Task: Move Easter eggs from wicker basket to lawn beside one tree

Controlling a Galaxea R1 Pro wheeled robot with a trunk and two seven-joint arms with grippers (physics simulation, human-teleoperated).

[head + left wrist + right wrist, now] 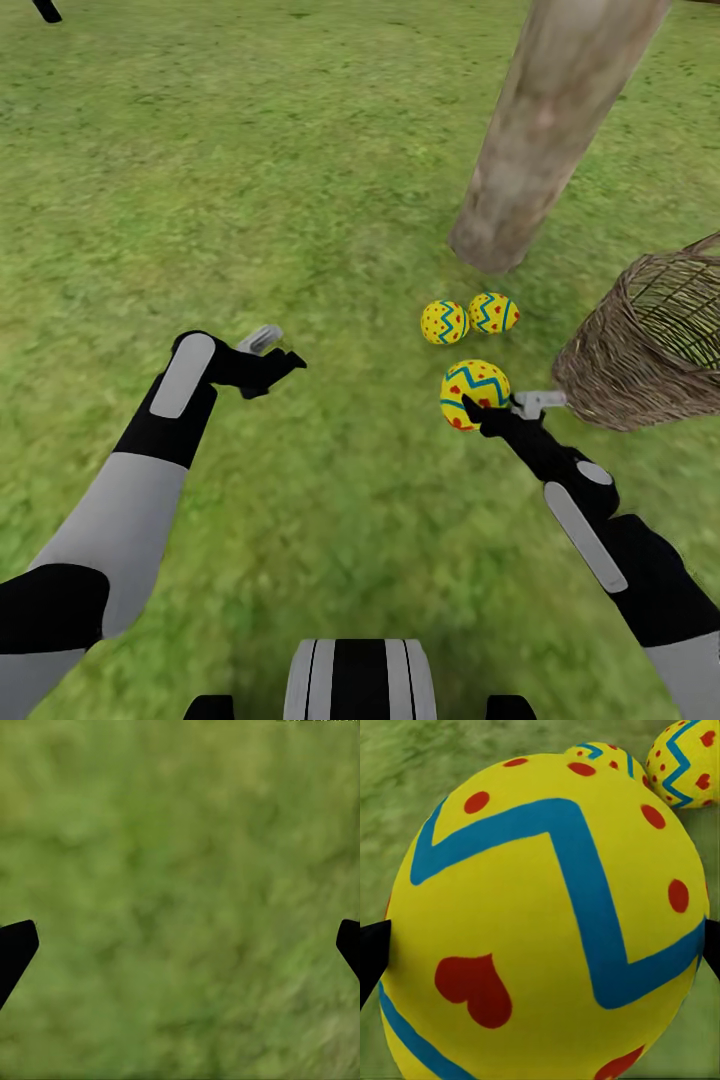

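Right wrist view: egg [547, 915] between claw [540, 952] tips

Blurred green grass [180, 885] of the lawn spreads across the picture, mottled with yellower patches toward the upper left and lower right of the frame. Two black fingertips of the left gripper [180, 949] poke in at the edges, one at the lower left [15, 949] and one at the right edge [350, 945], set far apart with nothing but grass between them. A thin paler strip runs along the top right corner, too blurred to identify.
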